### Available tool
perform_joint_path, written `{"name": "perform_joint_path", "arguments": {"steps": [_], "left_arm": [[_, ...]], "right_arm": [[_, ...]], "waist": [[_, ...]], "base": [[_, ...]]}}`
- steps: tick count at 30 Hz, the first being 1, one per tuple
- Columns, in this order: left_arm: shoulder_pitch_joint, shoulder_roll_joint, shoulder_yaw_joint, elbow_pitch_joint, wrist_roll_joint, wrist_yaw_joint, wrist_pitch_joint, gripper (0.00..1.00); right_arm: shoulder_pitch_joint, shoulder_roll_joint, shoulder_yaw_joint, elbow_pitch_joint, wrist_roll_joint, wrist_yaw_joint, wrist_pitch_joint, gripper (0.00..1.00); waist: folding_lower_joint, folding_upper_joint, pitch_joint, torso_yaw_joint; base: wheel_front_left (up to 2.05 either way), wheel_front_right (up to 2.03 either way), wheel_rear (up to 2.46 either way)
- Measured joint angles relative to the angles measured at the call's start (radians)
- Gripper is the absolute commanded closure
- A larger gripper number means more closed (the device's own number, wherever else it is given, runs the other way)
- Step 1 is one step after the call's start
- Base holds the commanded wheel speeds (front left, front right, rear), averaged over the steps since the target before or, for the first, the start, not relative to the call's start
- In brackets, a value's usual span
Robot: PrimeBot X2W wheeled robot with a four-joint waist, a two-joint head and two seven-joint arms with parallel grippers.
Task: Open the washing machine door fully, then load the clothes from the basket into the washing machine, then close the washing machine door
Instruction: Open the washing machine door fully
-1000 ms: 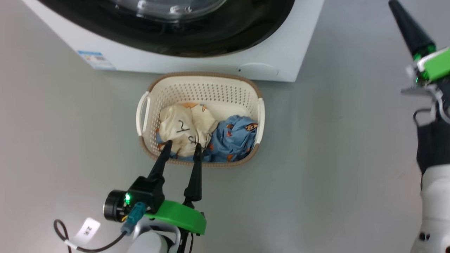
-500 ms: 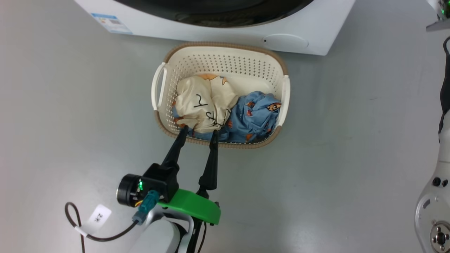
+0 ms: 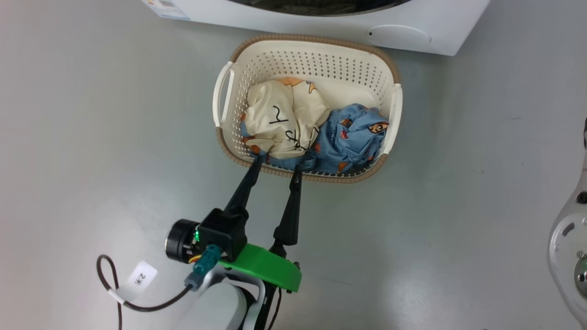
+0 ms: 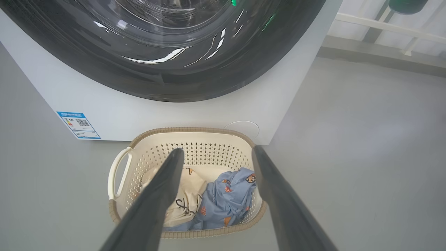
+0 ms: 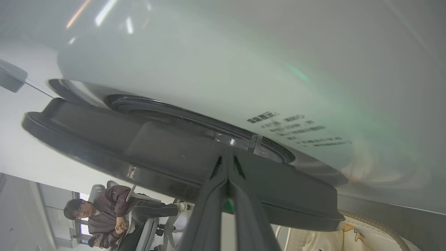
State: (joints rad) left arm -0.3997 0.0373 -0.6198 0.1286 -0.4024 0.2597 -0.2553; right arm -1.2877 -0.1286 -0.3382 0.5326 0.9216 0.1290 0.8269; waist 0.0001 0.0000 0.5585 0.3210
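Our left gripper (image 3: 278,163), fingers apart, hangs at the basket's (image 3: 316,62) near rim. Above the basket, our right gripper (image 5: 228,155), fingers together, meets the washing machine door (image 5: 139,139).

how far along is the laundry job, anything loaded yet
Nothing looks finished. In hand: the right gripper, fingers together, is at the washing machine door; the left gripper hovers open at the basket. Left: both clothes lie in it, so loading and closing remain.
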Motion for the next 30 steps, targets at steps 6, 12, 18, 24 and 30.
{"name": "perform_joint_path", "arguments": {"steps": [6, 12, 18, 24, 30], "left_arm": [[0.0, -0.001, -0.017, -0.003, -0.007, 0.0, 0.0, 0.0], [-0.002, -0.001, -0.026, -0.005, -0.007, 0.008, 0.0, 0.0], [-0.015, -0.001, -0.027, -0.007, -0.009, 0.009, 0.0, 0.0], [-0.015, -0.001, -0.027, -0.009, -0.009, 0.009, 0.0, 0.0], [-0.016, -0.001, -0.027, -0.009, -0.009, 0.01, 0.0, 0.0]], "right_arm": [[-0.054, 0.003, -0.037, 0.052, -0.014, 0.0, 0.01, 1.0], [-0.112, 0.017, -0.08, 0.124, -0.013, 0.0, 0.03, 1.0], [-0.151, 0.018, -0.113, 0.184, -0.033, 0.0, 0.063, 1.0], [-0.158, 0.02, -0.131, 0.201, -0.058, 0.0, 0.088, 1.0], [-0.158, 0.029, -0.149, 0.206, -0.067, 0.0, 0.103, 1.0]], "waist": [[0.0, 0.0, 0.014, 0.022], [0.0, 0.0, 0.026, 0.031], [0.0, 0.0, 0.033, 0.036], [-0.0001, 0.0, 0.035, 0.035], [0.0, 0.0, 0.032, 0.029]], "base": [[0.0, 0.0, 0.0], [0.0, 0.0, 0.0], [0.0, 0.0, 0.0], [0.0, 0.0, 0.0], [0.0, 0.0, 0.0]]}}
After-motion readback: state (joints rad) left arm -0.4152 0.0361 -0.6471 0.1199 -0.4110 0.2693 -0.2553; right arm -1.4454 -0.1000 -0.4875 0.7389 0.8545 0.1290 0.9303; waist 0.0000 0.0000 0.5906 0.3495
